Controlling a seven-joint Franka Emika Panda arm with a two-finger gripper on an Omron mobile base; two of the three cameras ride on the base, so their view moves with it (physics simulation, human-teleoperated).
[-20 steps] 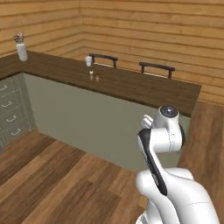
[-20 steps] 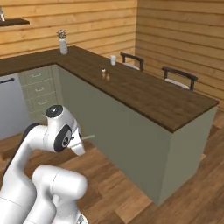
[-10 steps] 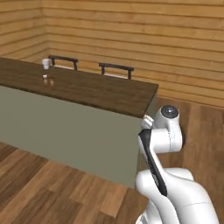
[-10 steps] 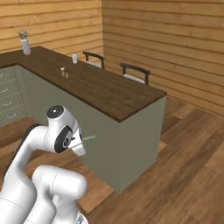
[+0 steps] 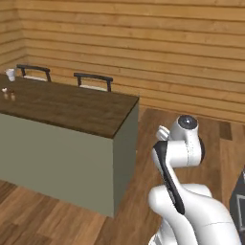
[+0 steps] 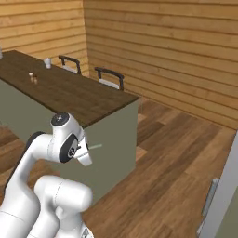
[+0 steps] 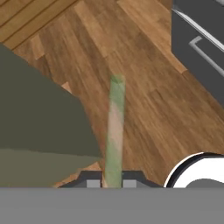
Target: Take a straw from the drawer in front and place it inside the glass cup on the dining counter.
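wood floor lies beneath; gripper (image 7: 109,183) pinches the straw (image 7: 114,131), so carry it level toward the likely glass cup (image 5: 10,74) at ten o'clock.

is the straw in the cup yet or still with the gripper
Still in the gripper: the straw sticks out from between its shut fingertips over the wood floor, away from the dining counter.

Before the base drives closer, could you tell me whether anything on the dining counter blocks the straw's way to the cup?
Two small shakers might: they stand on the dark wooden dining counter between the thin pale straw and the small pale cup.
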